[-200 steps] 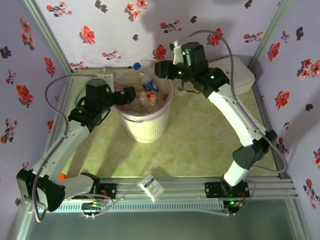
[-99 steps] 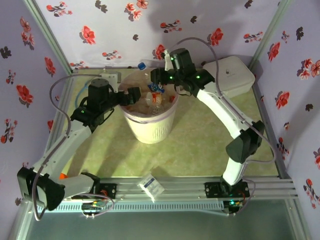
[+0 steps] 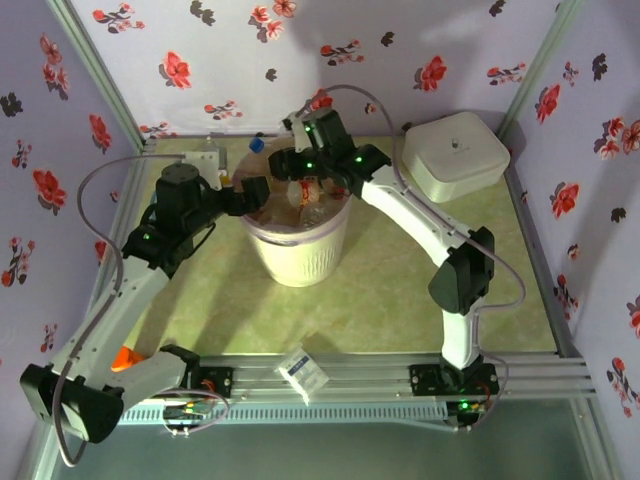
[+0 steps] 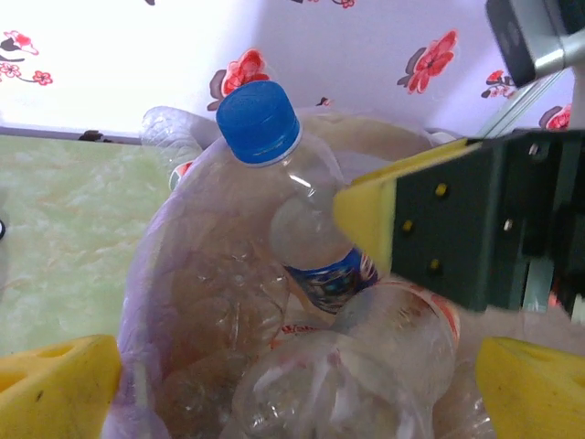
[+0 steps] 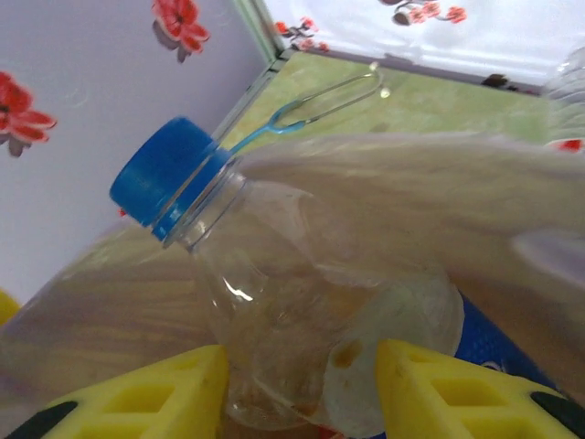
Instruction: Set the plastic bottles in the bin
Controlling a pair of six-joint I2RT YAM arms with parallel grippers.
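Blue-capped bottle (image 5: 247,265), pinched in right gripper (image 5: 297,361), now lowered left onto full bin (image 3: 300,268); left gripper (image 3: 256,192) spread wide. Release due.

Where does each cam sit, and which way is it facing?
Top external: above and behind the arm bases, looking down at the table; both arms show, left claw and right claw at the bin.
Left wrist: on the left arm, looking into the bin past its own yellow pads; one right claw finger in frame.
Right wrist: on the right arm, close on the blue-capped bottle between its own fingers.
Shared: both wrist views see that blue-capped bottle.
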